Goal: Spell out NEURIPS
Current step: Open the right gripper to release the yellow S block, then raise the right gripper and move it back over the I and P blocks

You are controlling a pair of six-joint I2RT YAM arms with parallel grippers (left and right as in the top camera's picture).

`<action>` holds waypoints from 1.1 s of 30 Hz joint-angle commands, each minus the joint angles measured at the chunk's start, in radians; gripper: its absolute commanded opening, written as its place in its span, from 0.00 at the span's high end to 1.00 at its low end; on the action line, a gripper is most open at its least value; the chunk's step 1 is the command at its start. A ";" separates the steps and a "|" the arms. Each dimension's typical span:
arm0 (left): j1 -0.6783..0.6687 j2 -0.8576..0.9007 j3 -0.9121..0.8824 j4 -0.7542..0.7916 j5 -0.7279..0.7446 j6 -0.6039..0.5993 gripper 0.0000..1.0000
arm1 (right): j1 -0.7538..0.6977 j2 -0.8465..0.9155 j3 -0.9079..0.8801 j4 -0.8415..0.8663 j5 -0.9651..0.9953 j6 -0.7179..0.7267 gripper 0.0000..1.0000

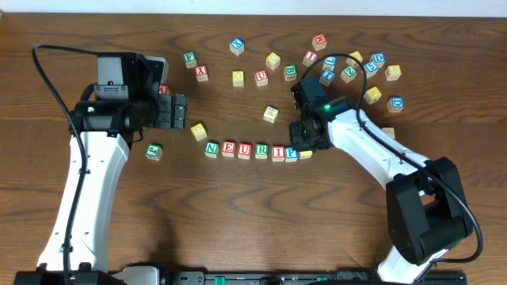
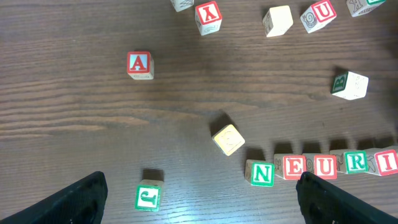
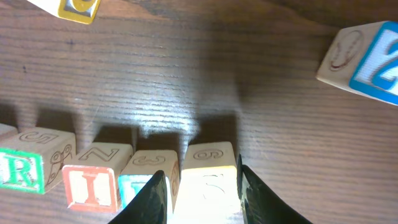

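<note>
Count: 2 arms [image 1: 93, 170]. 7 lined-up cubes [image 1: 245, 150] on the tabletop [image 1: 238, 229]: 6 lettered, 1 yellow cube [image 3: 208, 162]. Roughly 23 loose cubes [image 1: 273, 60]; top-right cluster too tight for an exact number.

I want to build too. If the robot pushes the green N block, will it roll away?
Probably not: the N block is a flat-sided cube, so it should slide, not roll. It looks like stiff wood. It seems to nearly touch the E block, which might shift too.
</note>
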 commanded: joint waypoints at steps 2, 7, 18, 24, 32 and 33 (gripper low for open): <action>0.004 -0.002 0.021 0.000 0.001 0.003 0.04 | 0.006 -0.010 0.066 -0.042 0.056 -0.013 0.68; 0.004 -0.002 0.021 0.000 0.001 0.003 0.04 | 0.006 -0.010 0.119 -0.101 0.117 -0.016 0.68; 0.003 -0.002 0.021 0.000 0.001 0.002 0.04 | 0.006 -0.010 0.148 -0.250 0.156 -0.003 0.71; 0.004 -0.002 0.021 0.000 0.001 0.003 0.04 | 0.009 -0.010 0.148 -0.364 0.147 0.034 0.75; 0.003 -0.002 0.021 0.000 0.001 0.003 0.04 | 0.068 -0.010 0.147 -0.405 0.096 0.073 0.74; 0.003 -0.002 0.021 0.000 0.001 0.003 0.04 | 0.086 -0.010 0.143 -0.392 0.097 0.076 0.74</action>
